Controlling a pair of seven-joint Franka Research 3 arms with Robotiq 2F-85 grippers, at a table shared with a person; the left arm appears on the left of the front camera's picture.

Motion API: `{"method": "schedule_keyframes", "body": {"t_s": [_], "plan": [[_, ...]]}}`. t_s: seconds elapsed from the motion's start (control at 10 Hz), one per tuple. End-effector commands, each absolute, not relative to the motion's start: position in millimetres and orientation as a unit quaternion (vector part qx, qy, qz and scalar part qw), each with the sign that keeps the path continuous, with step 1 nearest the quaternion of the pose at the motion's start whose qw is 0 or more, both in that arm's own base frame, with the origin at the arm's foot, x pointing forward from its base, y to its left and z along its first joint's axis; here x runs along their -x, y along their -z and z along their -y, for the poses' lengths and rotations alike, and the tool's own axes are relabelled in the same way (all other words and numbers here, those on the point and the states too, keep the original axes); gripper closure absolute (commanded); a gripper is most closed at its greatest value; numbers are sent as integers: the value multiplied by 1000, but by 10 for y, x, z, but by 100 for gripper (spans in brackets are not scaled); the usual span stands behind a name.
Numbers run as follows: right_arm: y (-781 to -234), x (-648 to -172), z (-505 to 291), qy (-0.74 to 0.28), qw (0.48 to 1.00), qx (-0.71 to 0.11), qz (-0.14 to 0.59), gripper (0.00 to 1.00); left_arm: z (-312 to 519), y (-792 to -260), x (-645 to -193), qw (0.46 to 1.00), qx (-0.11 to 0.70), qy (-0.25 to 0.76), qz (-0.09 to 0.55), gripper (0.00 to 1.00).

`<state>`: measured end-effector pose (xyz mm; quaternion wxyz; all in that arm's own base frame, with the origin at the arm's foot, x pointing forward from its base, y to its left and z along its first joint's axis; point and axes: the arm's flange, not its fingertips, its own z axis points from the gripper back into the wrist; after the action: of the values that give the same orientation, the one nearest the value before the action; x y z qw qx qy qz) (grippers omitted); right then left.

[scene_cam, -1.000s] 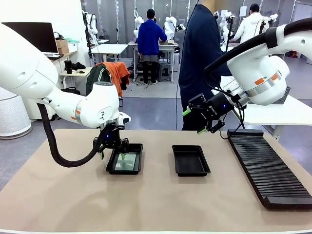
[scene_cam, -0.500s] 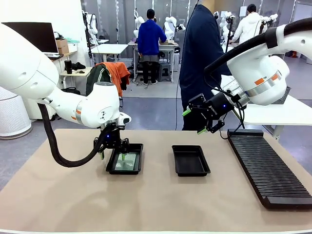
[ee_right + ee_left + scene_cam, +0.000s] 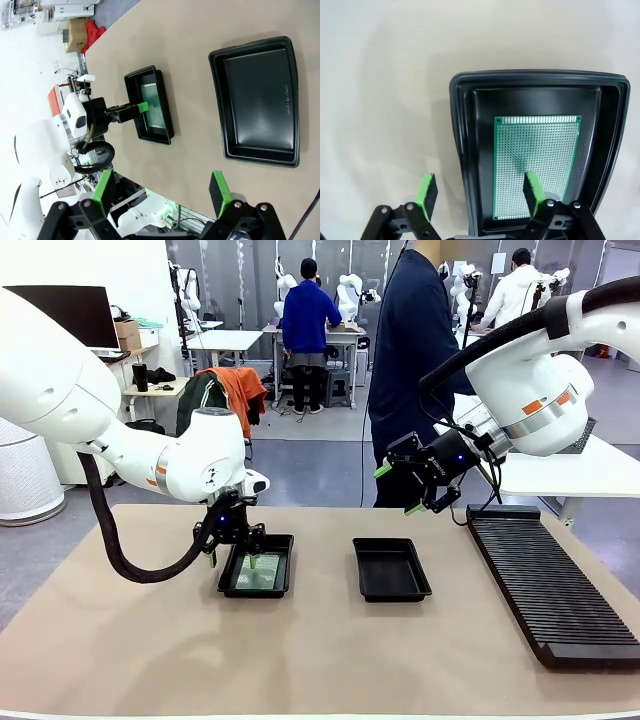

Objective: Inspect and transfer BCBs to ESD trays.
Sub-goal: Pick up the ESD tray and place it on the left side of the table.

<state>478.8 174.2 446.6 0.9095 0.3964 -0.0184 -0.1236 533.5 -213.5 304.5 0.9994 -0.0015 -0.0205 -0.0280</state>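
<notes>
— How far along are you?

— One board [image 3: 536, 165] lies flat on the floor of the left tray [image 3: 465, 150], which sits left of the middle of the worktop [image 3: 120, 640], nearer its far edge than its near one. I take that transfer as done. The right tray [image 3: 392, 570], just right of the middle, has a bare floor, so I judge at least one more board has to be brought.

— And your claws?

— My left claw [image 3: 479, 194] hangs low over the left tray, wide and holding nothing. One finger is above the board, the other outside the tray's wall, above bare worktop. My right claw [image 3: 161, 192] is wide and empty too, raised near the far edge, between the right tray and the long ribbed rack [image 3: 550, 580] that runs along the right edge.

— Any boards waiting in that rack?

— I cannot tell; its slots only look dark from here. A person [image 3: 410, 340] stands at the far edge.
</notes>
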Motion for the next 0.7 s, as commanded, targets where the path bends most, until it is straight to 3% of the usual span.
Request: {"method": "schedule_keyframes", "body": {"t_s": [0.0,0.3,0.6], "plan": [[-4485,-4789,-1743,133,912,-387,21,0,2124,-3054,-5303,999,17,20,31,13],[-4485,-4789,-1743,133,912,-387,21,0,2062,-3037,-5330,999,20,12,34,23],[-4485,-4789,-1743,133,912,-387,21,0,2008,-3022,-5353,999,24,5,37,39]]}}
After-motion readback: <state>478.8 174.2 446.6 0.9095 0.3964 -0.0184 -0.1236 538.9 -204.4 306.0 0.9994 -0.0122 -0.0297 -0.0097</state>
